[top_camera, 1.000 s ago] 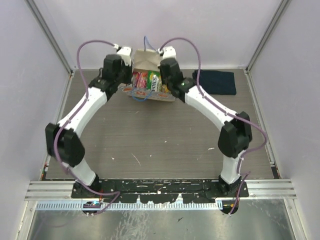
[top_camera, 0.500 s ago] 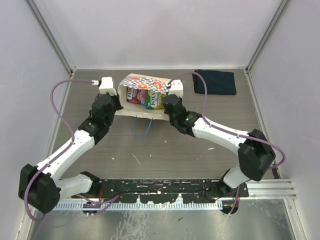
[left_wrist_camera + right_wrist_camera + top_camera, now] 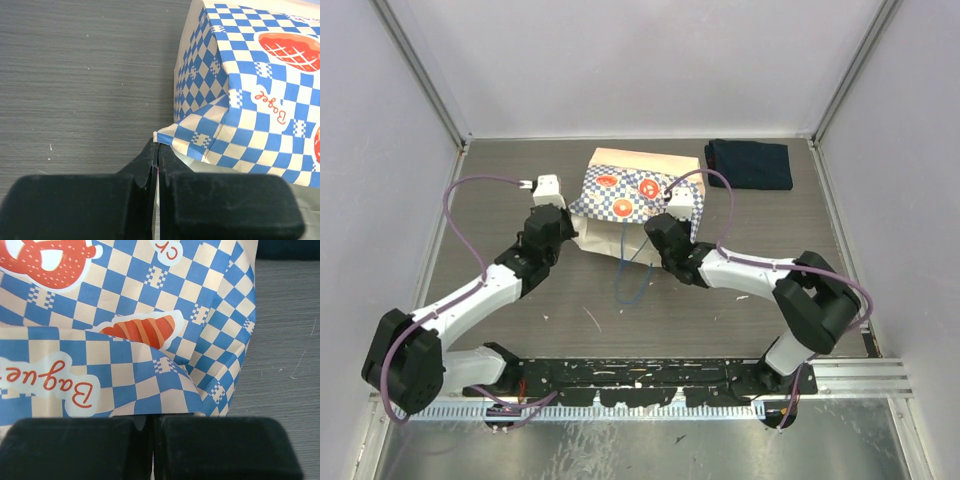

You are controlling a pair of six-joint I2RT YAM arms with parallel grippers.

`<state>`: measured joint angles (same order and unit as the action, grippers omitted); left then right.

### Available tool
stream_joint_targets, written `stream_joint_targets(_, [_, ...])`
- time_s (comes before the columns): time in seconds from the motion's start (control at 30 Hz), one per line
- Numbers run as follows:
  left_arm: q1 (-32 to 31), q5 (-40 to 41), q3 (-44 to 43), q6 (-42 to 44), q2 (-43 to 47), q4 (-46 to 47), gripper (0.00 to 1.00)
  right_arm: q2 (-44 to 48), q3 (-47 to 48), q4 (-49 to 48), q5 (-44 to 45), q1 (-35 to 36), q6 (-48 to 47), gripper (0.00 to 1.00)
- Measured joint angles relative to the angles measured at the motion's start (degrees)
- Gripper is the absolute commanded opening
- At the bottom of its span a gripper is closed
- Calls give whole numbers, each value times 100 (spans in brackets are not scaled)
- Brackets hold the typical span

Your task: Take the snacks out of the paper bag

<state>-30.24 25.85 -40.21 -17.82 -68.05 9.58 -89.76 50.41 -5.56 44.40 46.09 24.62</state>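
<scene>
The paper bag (image 3: 638,188) lies tipped over at the back middle of the table, its blue-white checkered band with orange-red prints facing up and toward me. Its blue string handles (image 3: 630,275) trail onto the table in front. My left gripper (image 3: 566,216) is shut on the bag's left rim corner, seen in the left wrist view (image 3: 158,147) with the checkered paper (image 3: 250,90) just beyond. My right gripper (image 3: 656,224) is shut on the bag's rim on the right side (image 3: 156,416), with checkered paper (image 3: 125,315) filling its view. The snacks are hidden.
A dark navy folded cloth (image 3: 750,165) lies at the back right. The grey wood-grain table (image 3: 620,330) is walled on the left, back and right. Both arms reach inward toward the bag from the near edge.
The bag has tipped over toward me and come nearer, pulled by both grippers. The colourful snack pouches that showed in its mouth are now covered by the checkered band.
</scene>
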Motion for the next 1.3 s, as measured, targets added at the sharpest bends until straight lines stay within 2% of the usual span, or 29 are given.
stream_joint_targets(0.3, [-94, -72, -9, -146, -973, 400, 0, -625, 125, -76, -160, -400, -46, 1])
stream_joint_targets(0.67, [-385, -96, -614, -284, -1893, 778, 0, -966, 669, -195, -1497, -1596, -249, 1])
stream_joint_targets(0.77, [-407, -103, -693, -273, -1974, 820, 14, -968, 708, -234, -1749, -1714, -332, 1])
stream_joint_targets(0.9, [-428, -118, -693, -223, -1987, 872, 19, -964, 708, -275, -1958, -1751, -354, 10])
stream_joint_targets(1.0, [-428, -118, -693, -162, -1987, 911, 28, -953, 704, -295, -2052, -1766, -372, 15])
stream_joint_targets(1.1, [-428, -116, -693, -55, -1987, 933, 56, -874, 651, -297, -2155, -1779, -374, 22])
stream_joint_targets(1.17, [-433, -109, -693, 52, -1987, 951, 77, -756, 586, -295, -2234, -1781, -372, 33])
stream_joint_targets(1.23, [-437, -111, -667, 133, -1961, 1014, 92, -570, 483, -280, -2306, -1790, -339, 56])
stream_joint_targets(1.27, [-437, -129, -627, 181, -1919, 1060, 99, -463, 424, -282, -2352, -1792, -321, 66])
stream_joint_targets(1.3, [-437, -168, -551, 219, -1829, 1102, 99, -367, 365, -289, -2396, -1792, -275, 74])
